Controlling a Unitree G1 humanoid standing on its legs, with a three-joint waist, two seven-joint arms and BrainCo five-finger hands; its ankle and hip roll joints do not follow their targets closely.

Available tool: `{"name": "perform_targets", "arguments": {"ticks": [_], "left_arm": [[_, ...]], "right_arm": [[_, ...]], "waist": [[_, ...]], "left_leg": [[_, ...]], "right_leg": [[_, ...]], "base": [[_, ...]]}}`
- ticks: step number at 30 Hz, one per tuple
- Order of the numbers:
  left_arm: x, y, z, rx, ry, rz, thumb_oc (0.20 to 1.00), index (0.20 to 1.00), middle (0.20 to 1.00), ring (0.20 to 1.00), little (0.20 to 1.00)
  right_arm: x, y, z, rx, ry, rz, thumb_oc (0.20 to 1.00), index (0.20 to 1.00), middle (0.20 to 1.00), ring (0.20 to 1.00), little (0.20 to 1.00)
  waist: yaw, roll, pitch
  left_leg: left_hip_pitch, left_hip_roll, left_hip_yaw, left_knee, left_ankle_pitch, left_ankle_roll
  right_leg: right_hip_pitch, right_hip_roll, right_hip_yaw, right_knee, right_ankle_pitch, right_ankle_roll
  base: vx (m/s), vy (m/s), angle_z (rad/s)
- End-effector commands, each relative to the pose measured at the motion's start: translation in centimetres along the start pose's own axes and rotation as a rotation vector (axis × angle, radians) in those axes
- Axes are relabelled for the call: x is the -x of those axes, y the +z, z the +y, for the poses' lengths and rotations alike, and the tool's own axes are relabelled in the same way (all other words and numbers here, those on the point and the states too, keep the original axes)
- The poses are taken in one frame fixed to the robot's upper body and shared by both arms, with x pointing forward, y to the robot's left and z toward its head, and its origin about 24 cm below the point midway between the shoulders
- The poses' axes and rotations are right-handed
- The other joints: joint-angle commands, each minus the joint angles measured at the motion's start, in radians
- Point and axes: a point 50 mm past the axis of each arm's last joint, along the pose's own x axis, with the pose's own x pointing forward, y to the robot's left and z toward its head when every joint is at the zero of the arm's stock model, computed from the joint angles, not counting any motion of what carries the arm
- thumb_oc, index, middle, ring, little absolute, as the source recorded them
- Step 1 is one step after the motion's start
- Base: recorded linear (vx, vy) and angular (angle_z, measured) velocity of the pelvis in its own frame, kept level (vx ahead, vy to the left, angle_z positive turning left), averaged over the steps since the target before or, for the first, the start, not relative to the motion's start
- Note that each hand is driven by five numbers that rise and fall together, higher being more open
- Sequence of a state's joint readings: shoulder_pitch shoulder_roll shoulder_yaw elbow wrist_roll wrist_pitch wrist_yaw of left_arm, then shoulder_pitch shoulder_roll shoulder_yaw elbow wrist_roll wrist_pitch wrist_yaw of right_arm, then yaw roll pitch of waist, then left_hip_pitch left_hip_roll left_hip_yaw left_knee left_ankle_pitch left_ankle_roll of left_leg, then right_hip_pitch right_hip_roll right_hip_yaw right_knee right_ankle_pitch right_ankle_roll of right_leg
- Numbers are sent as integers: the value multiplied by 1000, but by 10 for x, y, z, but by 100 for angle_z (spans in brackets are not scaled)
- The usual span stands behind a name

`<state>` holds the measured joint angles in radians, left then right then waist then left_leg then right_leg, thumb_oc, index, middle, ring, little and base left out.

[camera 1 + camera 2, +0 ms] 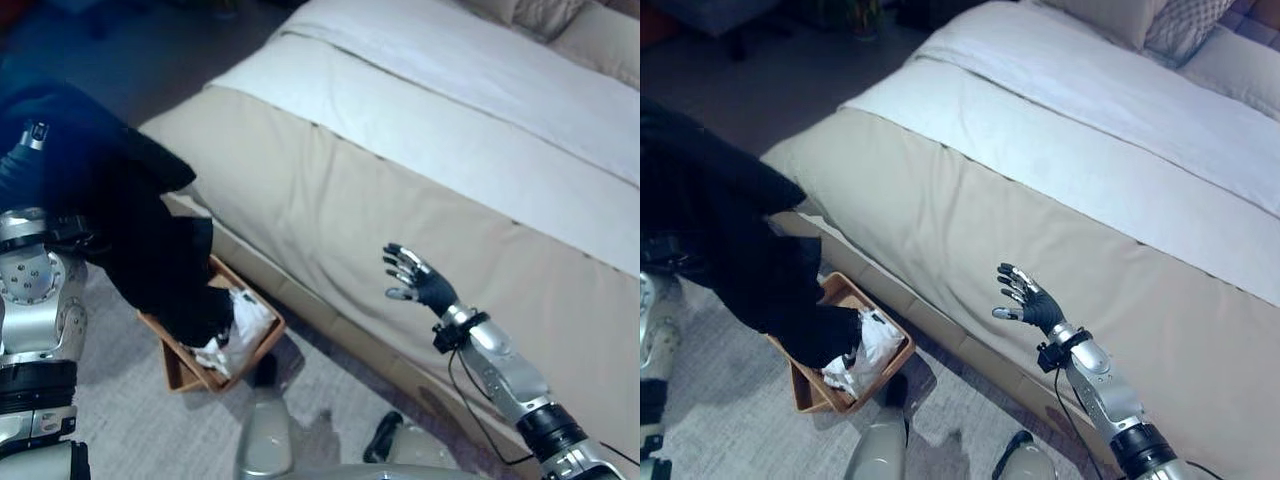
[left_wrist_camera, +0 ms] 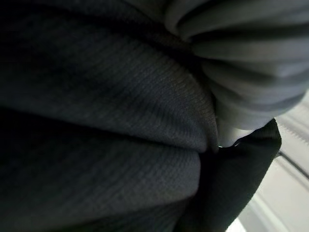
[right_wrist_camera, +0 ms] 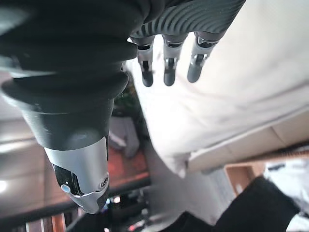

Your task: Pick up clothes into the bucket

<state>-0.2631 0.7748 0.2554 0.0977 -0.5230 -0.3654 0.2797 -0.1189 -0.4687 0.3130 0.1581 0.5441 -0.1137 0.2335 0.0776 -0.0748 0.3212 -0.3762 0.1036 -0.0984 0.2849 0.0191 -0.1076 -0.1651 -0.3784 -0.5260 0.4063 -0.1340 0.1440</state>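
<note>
A large black knitted garment [image 1: 120, 230] hangs from the robot's left arm at nine o'clock in the head views, gripped in the left hand so that its fingers cannot be made out; in the left wrist view the dark ribbed cloth [image 2: 96, 121] lies against the grey ribbed wrist cover. The garment's lower end drops into a small brown square bucket [image 1: 262, 345] standing on the pale grey carpet [image 1: 730, 420] at about seven o'clock, just beside the foot of the bed. A crumpled white piece of clothing [image 1: 240, 335] already lies inside the bucket, touching the black cloth. The right hand [image 1: 415, 280] is raised at four o'clock, empty, its fingers [image 3: 166, 67] straight and slightly spread, held near the beige side panel of the bed [image 1: 970, 230]. A white sheet [image 1: 1090, 110] covers the bed top toward one o'clock.
</note>
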Motion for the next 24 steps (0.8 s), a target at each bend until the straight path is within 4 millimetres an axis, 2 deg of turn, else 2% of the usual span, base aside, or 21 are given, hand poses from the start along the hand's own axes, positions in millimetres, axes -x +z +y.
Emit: {"name": "perform_targets", "arguments": {"ticks": [1,3,10,14,19,23,24], "left_arm": [[-18,40,2,3,43,-233,200,200,200,200,200],[-19,39,0,-5,62,-236,200,200,200,200,200],[-30,36,0,-91,105,-237,200,200,200,200,200],[-30,20,1,-90,164,-174,200,200,200,200,200],[-26,3,2,-75,220,-97,200,200,200,200,200],[-22,-9,-1,-60,241,-47,200,200,200,200,200],[-20,-19,-3,-33,268,0,200,200,200,200,200]], "right_arm": [[-12,30,8,3,44,-165,1000,1000,1000,1000,1000],[-14,32,11,-1,47,-176,1000,1000,1000,1000,1000],[-17,44,10,4,34,-233,1000,1000,1000,1000,1000],[-22,60,10,17,15,-304,1000,1000,1000,1000,1000],[-30,75,14,62,26,-358,1000,1000,1000,1000,1000],[-30,82,13,78,19,-382,1000,1000,1000,1000,1000],[-32,86,13,85,11,-395,1000,1000,1000,1000,1000]], "waist": [[5,-13,-8],[11,-29,30],[11,-47,87],[3,-58,137],[-11,-70,168],[-21,-72,180],[-30,-78,189]], "left_leg": [[-10,49,24,84,-40,11],[-54,47,10,108,-50,11],[-182,29,-16,143,-35,11],[-299,20,-23,238,-63,21],[-408,16,-18,342,-104,37],[-457,13,-13,375,-117,43],[-481,16,-7,378,-118,45]], "right_leg": [[51,23,44,26,-4,-1],[13,19,54,54,-14,4],[-106,11,46,110,-23,2],[-222,-2,71,188,-49,-5],[-345,-9,115,261,-61,-10],[-407,-18,128,292,-64,-8],[-440,-19,140,292,-58,-5]], "base": [[0,0,0],[-47,-5,-10],[-77,-10,9],[-48,6,5],[-35,31,-1],[-9,25,-11],[-8,21,-6]]}}
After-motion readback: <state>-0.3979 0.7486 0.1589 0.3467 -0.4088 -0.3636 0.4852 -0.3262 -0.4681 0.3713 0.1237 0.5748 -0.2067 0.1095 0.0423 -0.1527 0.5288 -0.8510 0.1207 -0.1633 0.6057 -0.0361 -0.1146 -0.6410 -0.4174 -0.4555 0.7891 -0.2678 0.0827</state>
